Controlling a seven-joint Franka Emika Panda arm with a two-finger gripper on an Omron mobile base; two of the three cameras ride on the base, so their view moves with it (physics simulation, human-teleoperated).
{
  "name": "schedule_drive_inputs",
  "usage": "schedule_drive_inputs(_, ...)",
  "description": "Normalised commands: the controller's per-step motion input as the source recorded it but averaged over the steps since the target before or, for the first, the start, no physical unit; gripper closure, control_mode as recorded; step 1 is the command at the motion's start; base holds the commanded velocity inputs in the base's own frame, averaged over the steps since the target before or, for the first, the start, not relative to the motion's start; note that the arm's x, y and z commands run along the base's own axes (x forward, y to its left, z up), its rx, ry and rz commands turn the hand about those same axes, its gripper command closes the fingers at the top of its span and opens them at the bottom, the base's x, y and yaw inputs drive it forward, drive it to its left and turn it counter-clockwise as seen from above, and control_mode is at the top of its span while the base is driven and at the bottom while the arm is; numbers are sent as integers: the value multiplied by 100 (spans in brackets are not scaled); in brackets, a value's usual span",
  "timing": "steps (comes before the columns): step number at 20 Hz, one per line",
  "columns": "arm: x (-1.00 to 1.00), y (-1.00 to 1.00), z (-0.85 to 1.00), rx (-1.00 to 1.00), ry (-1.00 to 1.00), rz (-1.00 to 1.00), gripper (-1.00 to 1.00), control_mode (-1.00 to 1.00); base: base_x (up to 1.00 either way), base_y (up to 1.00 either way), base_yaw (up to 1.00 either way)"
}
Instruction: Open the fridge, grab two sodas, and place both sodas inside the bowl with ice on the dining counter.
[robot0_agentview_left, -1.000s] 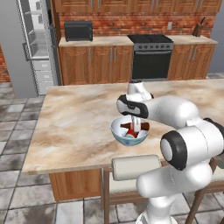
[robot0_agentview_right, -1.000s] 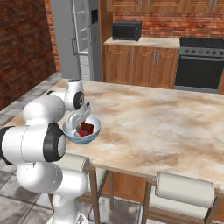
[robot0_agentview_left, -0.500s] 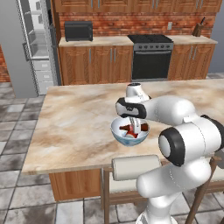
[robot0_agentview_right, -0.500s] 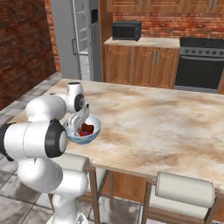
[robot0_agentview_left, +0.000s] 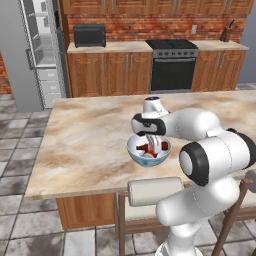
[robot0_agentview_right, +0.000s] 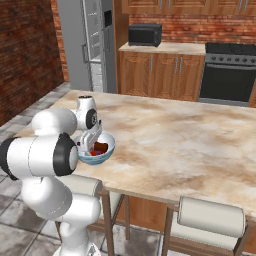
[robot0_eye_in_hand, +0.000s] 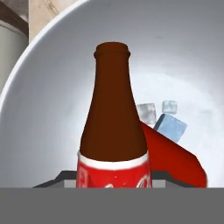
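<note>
A: Largest item first?
B: Tall grey double-door fridge (robot0_agentview_left: 35, 50), door open, well beyond the gripper (robot0_agentview_left: 154, 145). Beige marbled stone dining counter (robot0_agentview_right: 190, 140) lies beneath it.
A: The bowl?
B: Pale blue round bowl with ice (robot0_agentview_right: 102, 152) directly under the gripper.
A: Grip state?
B: Closed on the dark-brown cola bottle (robot0_eye_in_hand: 113, 131). The hand view shows ice cubes (robot0_eye_in_hand: 170, 126) and the red can (robot0_eye_in_hand: 175, 158) lying beside that bottle.

We see even, bright, diffuse rendered lighting with no glare. Soft shadow lies beneath the dining counter (robot0_agentview_left: 85, 145); edges appear slightly pixelated, without blur.
</note>
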Motion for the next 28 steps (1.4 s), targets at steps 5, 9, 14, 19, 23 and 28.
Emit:
schedule_drive_inputs(5, 0, 2, -16, 0, 1, 5, -100, -100, 0, 0, 0)
schedule_drive_inputs(9, 1, 4, -9, 0, 2, 3, -100, -100, 0, 0, 0)
schedule_drive_inputs(14, -11, 0, 2, 0, 0, 1, -100, -100, 0, 0, 0)
schedule_drive_inputs(19, -34, -1, 32, 0, -7, 0, -100, -100, 0, 0, 0)
schedule_drive_inputs(23, -41, -4, 57, 0, -14, 0, -100, -100, 0, 0, 0)
schedule_drive_inputs(28, -42, -2, 55, 0, -13, 0, -100, -100, 0, 0, 0)
